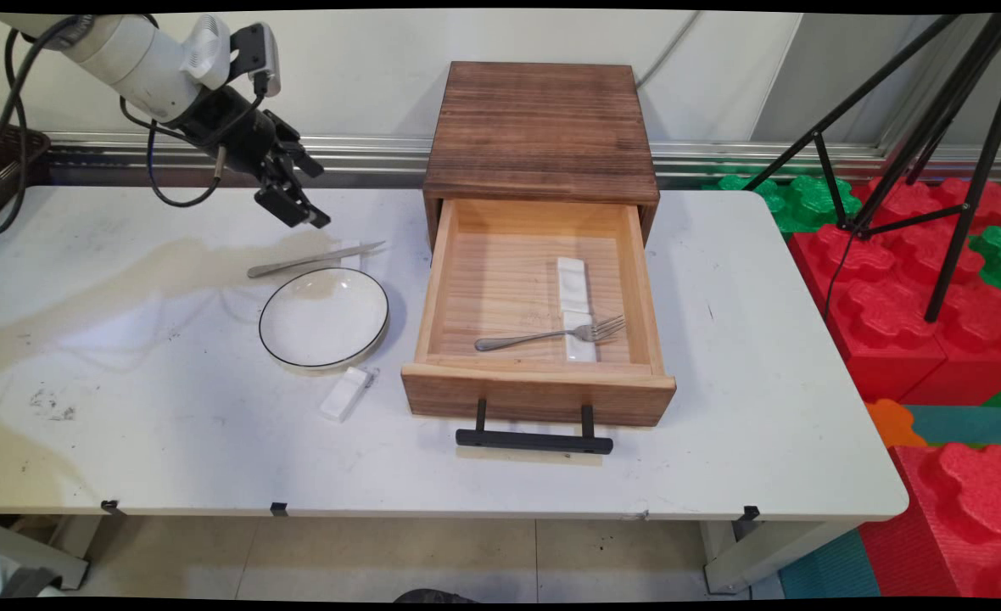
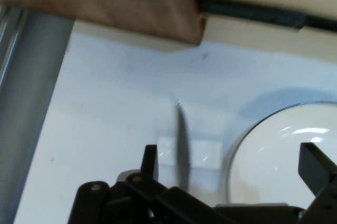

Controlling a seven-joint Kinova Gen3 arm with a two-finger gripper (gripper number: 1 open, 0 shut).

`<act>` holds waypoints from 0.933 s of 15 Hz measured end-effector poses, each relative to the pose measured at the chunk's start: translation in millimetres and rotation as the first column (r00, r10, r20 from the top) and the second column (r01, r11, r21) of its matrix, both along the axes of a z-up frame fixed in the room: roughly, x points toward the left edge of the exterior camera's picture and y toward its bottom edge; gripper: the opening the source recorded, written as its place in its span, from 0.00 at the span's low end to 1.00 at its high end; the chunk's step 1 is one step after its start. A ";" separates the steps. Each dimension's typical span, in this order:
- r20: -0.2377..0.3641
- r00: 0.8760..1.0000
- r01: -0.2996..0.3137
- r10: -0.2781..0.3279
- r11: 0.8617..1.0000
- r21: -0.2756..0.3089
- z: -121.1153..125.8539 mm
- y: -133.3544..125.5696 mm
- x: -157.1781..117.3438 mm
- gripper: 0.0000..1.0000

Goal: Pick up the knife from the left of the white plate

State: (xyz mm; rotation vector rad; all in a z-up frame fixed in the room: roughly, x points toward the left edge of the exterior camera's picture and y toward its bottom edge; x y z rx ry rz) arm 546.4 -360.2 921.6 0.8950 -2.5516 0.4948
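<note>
My black gripper point(image 1: 314, 197) hangs open and holds nothing, above the table's back left. Just below and in front of it lies a metal knife point(image 1: 314, 260), its blade pointing right. In the hand view the gripper point(image 2: 231, 167) looks down on the knife point(image 2: 182, 150), which lies between the spread fingers, nearer the left one. A white plate with a dark rim point(image 1: 324, 318) sits just in front of the knife and shows at the right of the hand view point(image 2: 284, 155). A small white rest point(image 1: 344, 394) lies at the plate's near edge.
A wooden box point(image 1: 541, 127) stands mid-table with its drawer point(image 1: 441, 280) pulled out, black handle point(image 1: 534, 440) at the front. Inside lie a fork point(image 1: 551, 335) and a white rest point(image 1: 575, 307). A tripod point(image 1: 933, 127) and red foam blocks point(image 1: 933, 339) stand on the right.
</note>
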 end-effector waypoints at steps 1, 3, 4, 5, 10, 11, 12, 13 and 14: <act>0.010 1.000 -0.005 0.005 1.000 0.004 -1.6 -2.7 4.2 1.00; 0.046 0.999 -0.015 0.014 1.000 0.021 -8.1 -12.6 16.2 1.00; 0.065 0.998 -0.018 0.015 0.999 0.034 -12.5 -17.6 21.8 1.00; 0.080 0.997 -0.018 0.015 0.999 0.046 -16.6 -21.5 25.7 1.00; 0.126 0.992 -0.019 0.007 0.995 0.094 -33.6 -37.9 33.9 1.00; 0.136 0.991 -0.021 0.006 0.994 0.104 -38.0 -42.7 34.2 1.00; 0.144 0.990 -0.023 0.007 0.993 0.113 -41.7 -46.6 34.6 1.00; 0.152 0.988 -0.027 0.008 0.992 0.120 -45.2 -50.5 35.0 1.00; 0.157 0.988 -0.029 0.009 0.992 0.125 -48.0 -53.5 35.3 1.00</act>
